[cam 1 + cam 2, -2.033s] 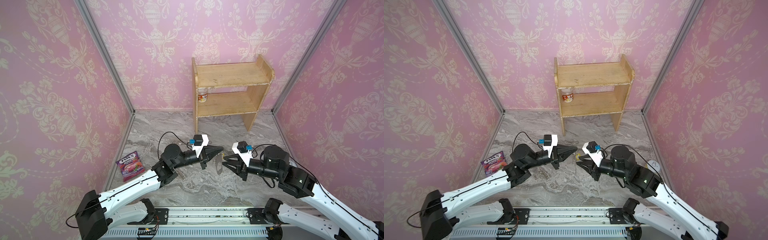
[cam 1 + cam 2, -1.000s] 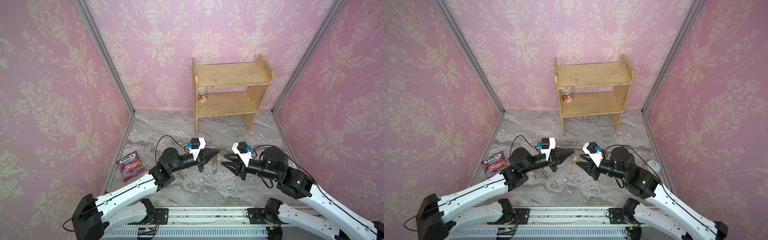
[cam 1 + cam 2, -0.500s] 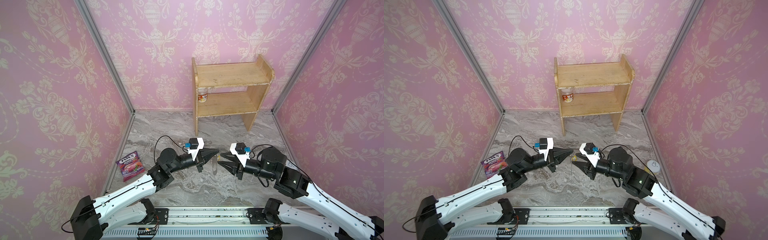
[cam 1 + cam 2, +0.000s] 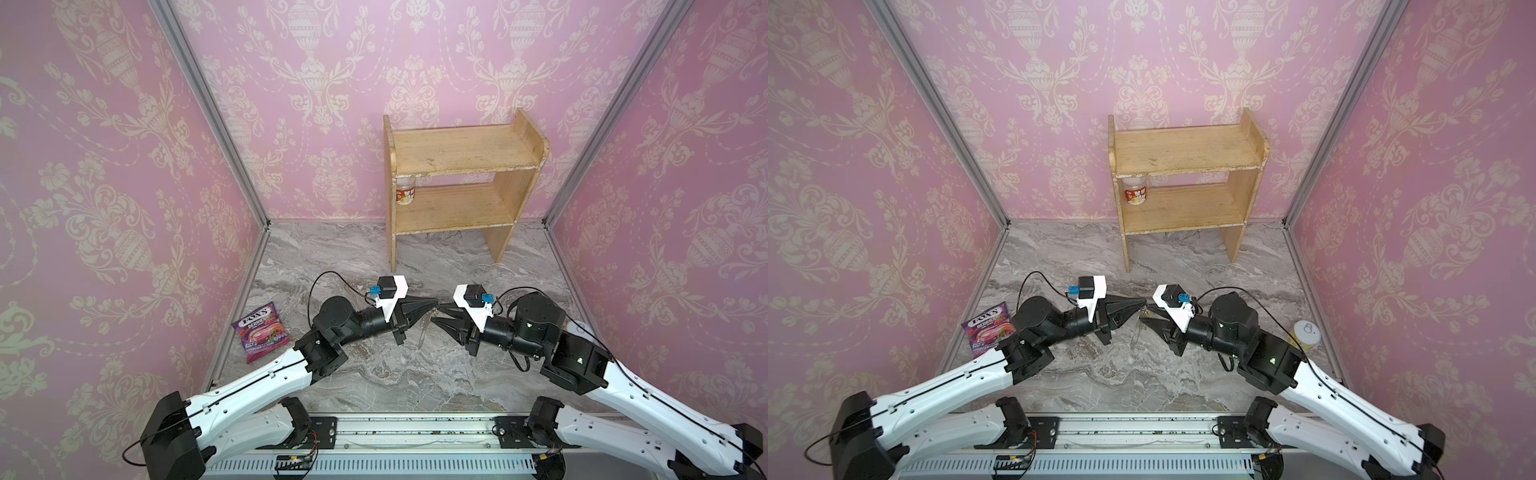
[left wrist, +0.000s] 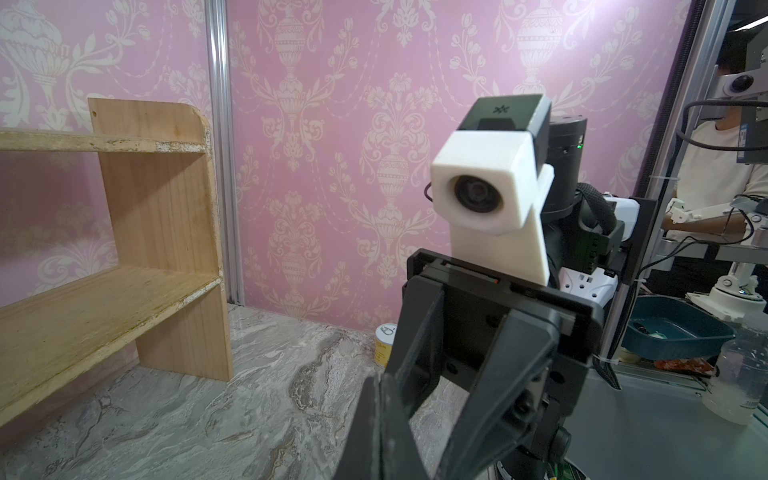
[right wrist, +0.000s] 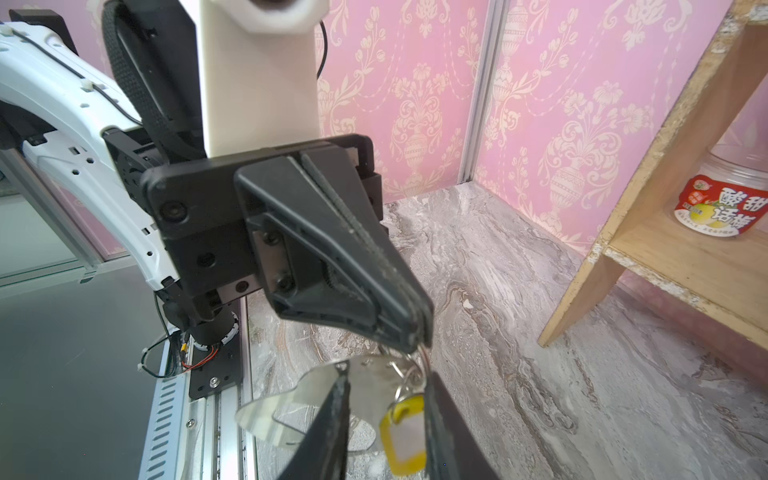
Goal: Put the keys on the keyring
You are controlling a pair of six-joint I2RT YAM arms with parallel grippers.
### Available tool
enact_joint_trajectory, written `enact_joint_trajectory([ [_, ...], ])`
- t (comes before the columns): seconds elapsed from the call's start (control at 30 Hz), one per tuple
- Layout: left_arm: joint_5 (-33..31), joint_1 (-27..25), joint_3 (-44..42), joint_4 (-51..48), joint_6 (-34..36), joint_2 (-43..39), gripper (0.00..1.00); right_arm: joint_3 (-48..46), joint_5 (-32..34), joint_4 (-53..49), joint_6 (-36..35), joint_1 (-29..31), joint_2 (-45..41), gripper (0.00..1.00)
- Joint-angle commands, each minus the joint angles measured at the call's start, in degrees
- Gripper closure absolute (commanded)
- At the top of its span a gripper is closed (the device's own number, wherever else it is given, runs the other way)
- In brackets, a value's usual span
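While pinching a keyring [image 6: 286,399] ring in pressed-together left gripper [image 6: 417,338], straddles yellow-tagged key [image 6: 405,440] with spread right gripper [image 6: 388,378]; threading seemingly unfinished.

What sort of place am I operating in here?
Probably a staged robot test cell in a lab, not a real room: wallpapered panels set between aluminium posts, and, in the left wrist view, a person among equipment benches beyond the frame.

White arm links [image 4: 249,380], black joints [image 4: 336,316], white-cased wrist cameras [image 5: 482,195] — the left tool [image 6: 417,337] black and tapered.
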Motion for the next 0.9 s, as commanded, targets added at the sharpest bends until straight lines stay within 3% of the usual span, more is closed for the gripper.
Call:
enact_joint_trajectory([
  [0.0, 0.8, -0.4, 0.8, 0.6, -0.7, -1.4, 1.0, -0.7, 1.0, 1.8, -0.6, 0.4, 0.3, 0.75],
  [0.17, 0.5, -0.4, 0.8, 0.4, -0.4, -1.8, 1.0, -0.4, 1.0, 0.1, -0.3, 0.5, 0.0, 0.83],
  [0.47, 0.3, -0.4, 1.3, -0.1, 0.0, -2.0, 1.0, -0.5, 1.2, -2.4, 0.7, 0.5, -0.1, 0.76],
  [0.87, 0.4, -0.4, 1.5, -0.6, 0.1, -2.1, 1.0, -0.8, 1.4, -2.1, 0.7, 0.5, 1.0, 0.79],
])
